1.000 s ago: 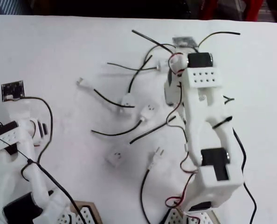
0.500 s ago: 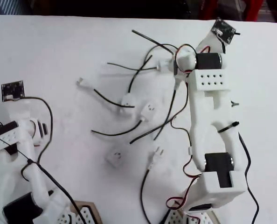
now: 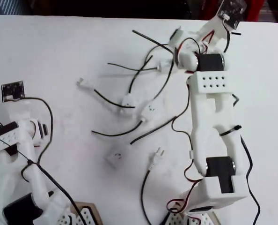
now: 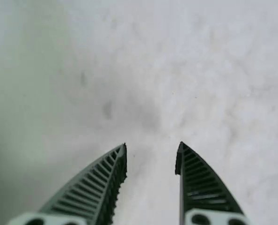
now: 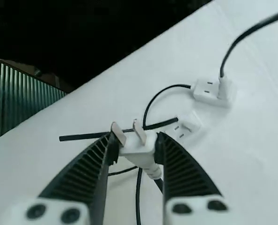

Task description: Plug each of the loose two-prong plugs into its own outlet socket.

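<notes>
My right gripper is shut on a white two-prong plug, held above the table with its prongs pointing away from the camera and its black cord trailing down. From above, this gripper is near the table's far edge, right of centre. Two corded sockets lie mid-table, and a corded socket block lies nearer the front. Another corded plug rests beside that block. My left gripper is open over bare white table, with its arm at the left.
A small white plug with a black lead lies left of the sockets; another lies near the held cord. Black cords cross the table's middle. The right wrist view shows a corded socket and a small plug beyond the fingers.
The right arm has swung from the cable cluster toward the far edge, lifting the plug and dragging its black cord along. The left arm has not moved.
</notes>
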{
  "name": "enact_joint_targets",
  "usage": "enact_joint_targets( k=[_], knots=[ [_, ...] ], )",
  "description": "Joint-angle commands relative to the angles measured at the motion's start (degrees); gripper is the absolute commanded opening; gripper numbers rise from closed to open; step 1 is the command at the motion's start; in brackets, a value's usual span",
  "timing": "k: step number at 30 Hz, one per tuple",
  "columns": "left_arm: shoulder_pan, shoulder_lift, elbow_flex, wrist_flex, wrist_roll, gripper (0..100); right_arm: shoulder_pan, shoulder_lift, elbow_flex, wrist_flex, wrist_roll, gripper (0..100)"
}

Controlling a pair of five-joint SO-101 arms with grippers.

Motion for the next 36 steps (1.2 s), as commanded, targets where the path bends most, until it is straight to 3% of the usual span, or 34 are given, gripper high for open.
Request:
enact_joint_targets(
  k=[1, 13, 24, 36],
  knots=[
    [-0.31, -1.63, 0.09, -0.97, 0.44, 18, -1.36, -3.03, 0.44, -3.65, 1.41, 1.7],
    [-0.31, -1.63, 0.18, -0.97, 0.44, 18, -2.95, -7.25, 32.88, -30.11, 21.19, 1.7],
    [-0.31, -1.63, 0.18, -0.97, 0.44, 18, -2.15, -30.37, 58.64, -30.55, 34.20, 1.7],
    [-0.31, -1.63, 0.18, -0.97, 0.44, 18, 6.81, -48.75, 80.70, -30.46, 44.84, 1.7]
  ],
)
